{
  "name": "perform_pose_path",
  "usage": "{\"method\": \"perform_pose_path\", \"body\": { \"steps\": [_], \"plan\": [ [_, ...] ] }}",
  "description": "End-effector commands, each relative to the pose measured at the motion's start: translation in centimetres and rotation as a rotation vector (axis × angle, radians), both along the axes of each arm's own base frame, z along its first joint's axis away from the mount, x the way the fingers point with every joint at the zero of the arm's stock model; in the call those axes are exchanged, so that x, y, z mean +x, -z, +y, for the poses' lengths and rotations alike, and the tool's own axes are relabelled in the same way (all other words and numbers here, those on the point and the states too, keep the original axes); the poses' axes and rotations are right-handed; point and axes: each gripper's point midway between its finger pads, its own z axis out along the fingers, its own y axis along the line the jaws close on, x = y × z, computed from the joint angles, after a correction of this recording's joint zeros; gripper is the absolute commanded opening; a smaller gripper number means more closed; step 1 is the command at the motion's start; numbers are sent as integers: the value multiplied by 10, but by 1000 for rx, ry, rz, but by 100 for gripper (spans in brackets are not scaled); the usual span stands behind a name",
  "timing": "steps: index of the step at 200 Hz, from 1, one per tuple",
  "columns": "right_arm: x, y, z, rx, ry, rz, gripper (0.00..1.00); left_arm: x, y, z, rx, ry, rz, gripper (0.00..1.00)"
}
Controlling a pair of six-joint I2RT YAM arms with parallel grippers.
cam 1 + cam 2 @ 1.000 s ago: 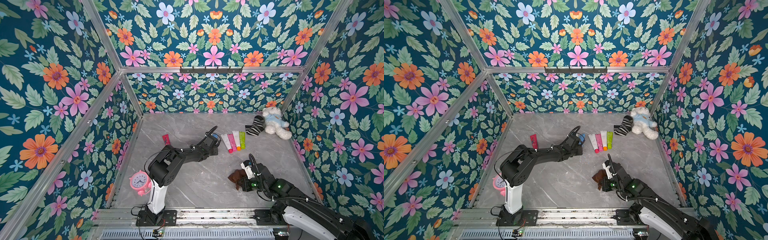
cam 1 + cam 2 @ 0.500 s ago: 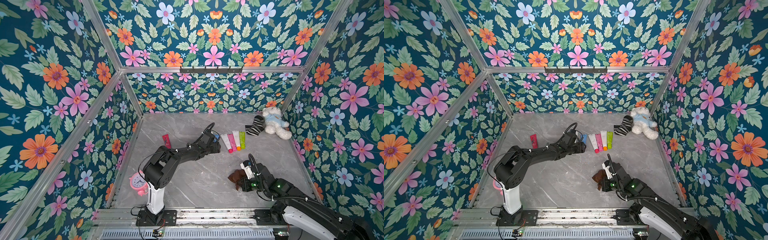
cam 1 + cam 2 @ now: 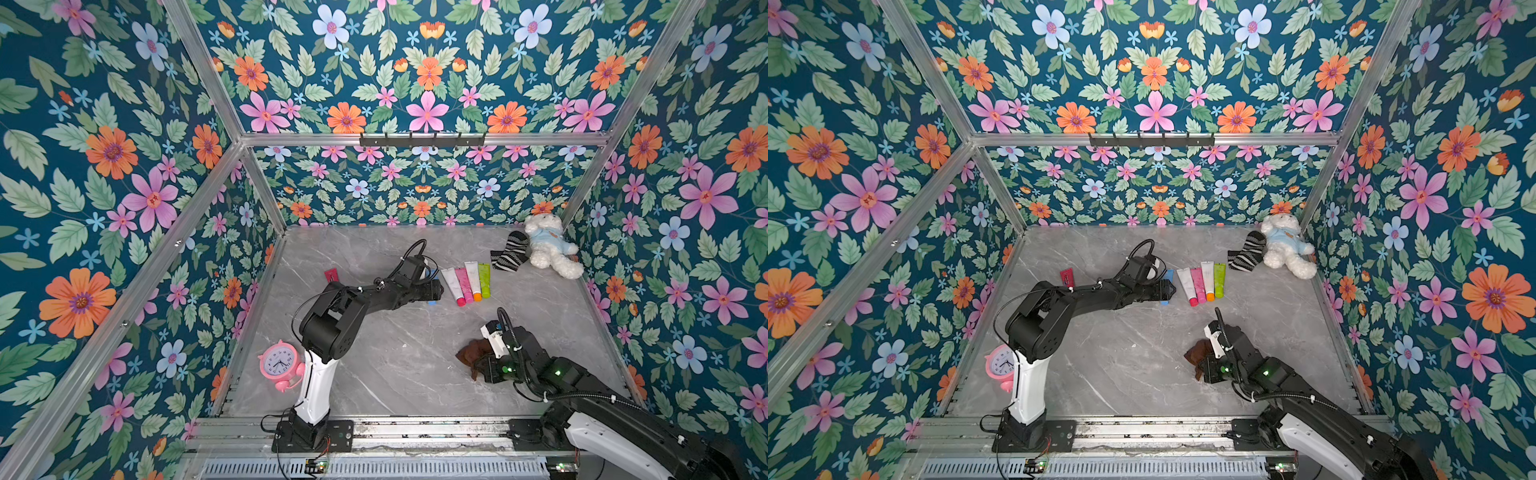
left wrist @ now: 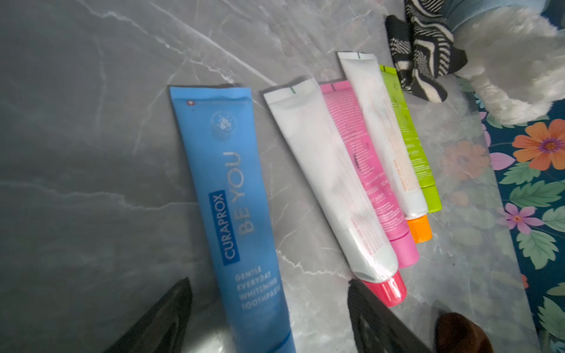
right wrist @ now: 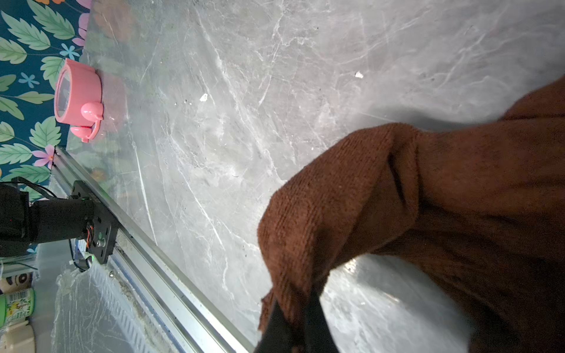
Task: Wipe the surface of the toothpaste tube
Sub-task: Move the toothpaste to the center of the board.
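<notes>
- The left gripper point(image 4: 270, 308) stands spread wide with nothing in its grasp. Its two dark, wedge-shaped fingers point(image 4: 165, 321) flank the cap end of the blue tube point(image 4: 232, 195) and appear clear of it on both sides.
- The blue tube lies flat on the table point(image 4: 91, 152). It is glossy plastic, with a crimped flat end pointing away from the gripper and pale lettering down its length. The wrist view cuts off its cap, and in both top views the gripper covers its middle, so only the ends show point(image 3: 432, 302) point(image 3: 1168, 275).
- Just beside it four slimmer tubes lie packed side by side: a white tube point(image 4: 330, 189) with a red cap, a pink tube point(image 4: 367, 171), an orange-capped tube point(image 4: 385, 131) and a green tube point(image 4: 409, 134).
- The right gripper point(image 5: 295, 324) is clamped on the cloth point(image 5: 428, 198), a brown, finely ribbed fabric bunched in soft folds. Whether it touches the table cannot be told.
- The table is smooth grey marble-look stone with white veins and a slight sheen.
- Farther off are a round pink plastic clock point(image 5: 78, 94), a striped knit sock point(image 3: 509, 251) and a fluffy white bear point(image 3: 546, 245), which is blurred in the left wrist view.
- A small red packet point(image 3: 331, 274) is too small to read.
</notes>
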Motion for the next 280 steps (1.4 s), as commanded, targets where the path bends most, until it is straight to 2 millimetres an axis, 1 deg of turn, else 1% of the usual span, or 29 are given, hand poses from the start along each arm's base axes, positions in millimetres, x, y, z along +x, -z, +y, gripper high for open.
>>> {"method": "perform_pose_path", "body": {
  "steps": [1, 25, 75, 96, 126, 146, 168, 176, 183, 192, 212, 236, 249, 261, 280],
  "plan": [
    [1, -2, 1, 9, 0, -7, 0, -2, -2, -11, -40, 54, -8, 83],
    [1, -2, 2, 11, -3, -8, 0, 1, -1, -15, -52, 62, -12, 83],
    [1, -2, 3, 12, -5, -6, 0, -6, -2, -38, -90, 130, -13, 82],
    [1, -2, 3, 12, -7, -6, 0, -8, -1, -42, -80, 147, -14, 81],
    [1, -2, 3, 13, -7, -7, 0, -11, -1, -43, -75, 156, -15, 81],
    [0, -3, 3, 15, -8, -6, 0, -10, 1, -38, -51, 141, -24, 81],
    [0, -2, 3, 14, -9, -7, 0, -11, -7, -33, -39, 127, -43, 81],
    [0, -3, 3, 15, -9, -8, 0, -11, -11, -27, -21, 111, -51, 81],
    [0, -3, 3, 16, -9, -9, 0, -11, -14, -18, 5, 82, -62, 81],
    [0, -3, 3, 17, -9, -12, 0, -11, -24, -3, 46, 36, -87, 82],
    [1, -4, 3, 20, -8, -16, 0, -13, -46, 45, 187, -106, -148, 82],
    [0, -4, 3, 21, -10, -15, 0, -17, -72, 116, 361, -269, -203, 83],
    [0, -4, 3, 22, -12, -15, 0, -21, -79, 157, 432, -346, -201, 83],
    [0, -5, 3, 24, -14, -16, 0, -22, -84, 195, 486, -418, -200, 83],
    [-1, -5, 4, 28, -18, -17, 0, -22, -82, 258, 553, -538, -168, 83]
  ]
}}
